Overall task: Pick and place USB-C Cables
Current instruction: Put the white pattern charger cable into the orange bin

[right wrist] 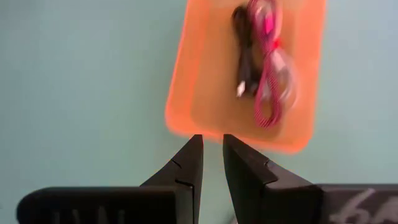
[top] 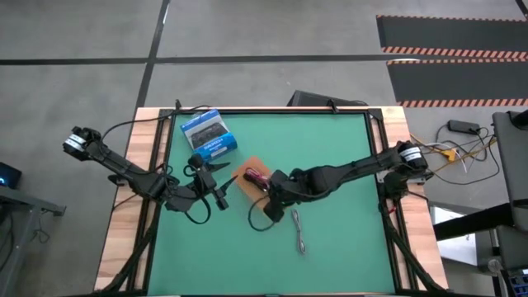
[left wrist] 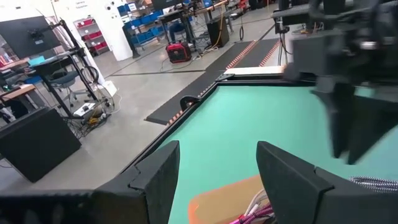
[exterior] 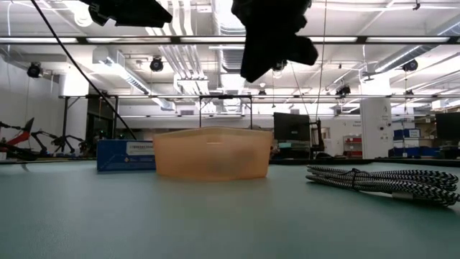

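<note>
Two USB-C cables, a pink-maroon bundle (right wrist: 268,74) and a white one with red accents (right wrist: 283,71), lie together with a black cable in the orange tray (right wrist: 205,81) near the middle of the green surface (top: 330,165). A fourth, grey cable (top: 300,233) rests on the bare mat just beside the tray, on the side away from the blue-and-white box (top: 210,134). The right gripper (right wrist: 212,152) hangs above the tray's edge, its fingers (right wrist: 189,163) drawn nearly together with a thin gap and nothing between them. The left gripper (top: 221,183) waits between box and tray, fingers (left wrist: 158,177) spread wide and empty, pointed toward the tray.
</note>
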Available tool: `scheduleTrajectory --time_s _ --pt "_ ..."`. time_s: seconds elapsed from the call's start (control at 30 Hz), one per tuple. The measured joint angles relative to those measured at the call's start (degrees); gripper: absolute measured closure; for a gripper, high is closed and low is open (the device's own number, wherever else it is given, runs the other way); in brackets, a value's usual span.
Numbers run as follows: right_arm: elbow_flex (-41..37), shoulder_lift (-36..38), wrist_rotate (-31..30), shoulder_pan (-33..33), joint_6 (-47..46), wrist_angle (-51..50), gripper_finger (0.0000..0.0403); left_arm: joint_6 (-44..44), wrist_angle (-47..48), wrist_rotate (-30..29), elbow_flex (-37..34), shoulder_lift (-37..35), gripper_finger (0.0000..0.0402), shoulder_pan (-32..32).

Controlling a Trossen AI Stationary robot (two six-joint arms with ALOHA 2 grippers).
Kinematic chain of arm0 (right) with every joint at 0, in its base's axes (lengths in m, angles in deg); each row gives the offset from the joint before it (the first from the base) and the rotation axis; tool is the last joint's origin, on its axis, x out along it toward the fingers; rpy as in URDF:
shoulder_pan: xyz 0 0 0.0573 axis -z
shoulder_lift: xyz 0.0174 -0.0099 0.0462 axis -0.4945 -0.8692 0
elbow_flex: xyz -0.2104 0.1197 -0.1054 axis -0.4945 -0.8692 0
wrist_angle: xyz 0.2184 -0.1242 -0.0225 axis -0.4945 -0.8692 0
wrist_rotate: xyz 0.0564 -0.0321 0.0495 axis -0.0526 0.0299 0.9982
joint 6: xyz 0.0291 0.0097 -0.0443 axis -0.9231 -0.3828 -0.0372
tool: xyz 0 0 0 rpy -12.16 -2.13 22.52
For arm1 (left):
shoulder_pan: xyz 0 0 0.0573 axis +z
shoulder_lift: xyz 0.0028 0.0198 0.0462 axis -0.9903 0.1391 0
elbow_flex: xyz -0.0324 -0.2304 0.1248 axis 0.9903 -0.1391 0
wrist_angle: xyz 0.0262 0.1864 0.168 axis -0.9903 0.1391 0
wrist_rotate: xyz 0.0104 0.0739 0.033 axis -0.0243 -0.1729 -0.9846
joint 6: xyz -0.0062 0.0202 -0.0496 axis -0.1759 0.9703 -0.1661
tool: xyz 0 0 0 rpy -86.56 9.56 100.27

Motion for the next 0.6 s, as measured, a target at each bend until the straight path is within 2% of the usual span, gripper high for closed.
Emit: scheduleTrajectory --time_s 0.2,0.37,0.6 --pt "0.0 -0.17 4.51 -3.17 -4.64 -1.81 0.0351 -0.04 -0.01 0.0 0.02 0.0 0.0203 0.01" --pt "0.0 -0.17 5.06 -5.67 -10.72 -7.07 0.0349 -0.07 -0.01 0.0 0.02 0.0 0.0203 0.01" --pt "-0.43 -0.2 4.55 -8.94 -19.25 -12.75 0.0306 -0.07 -0.01 0.0 0.02 0.0 0.0203 -0.01"
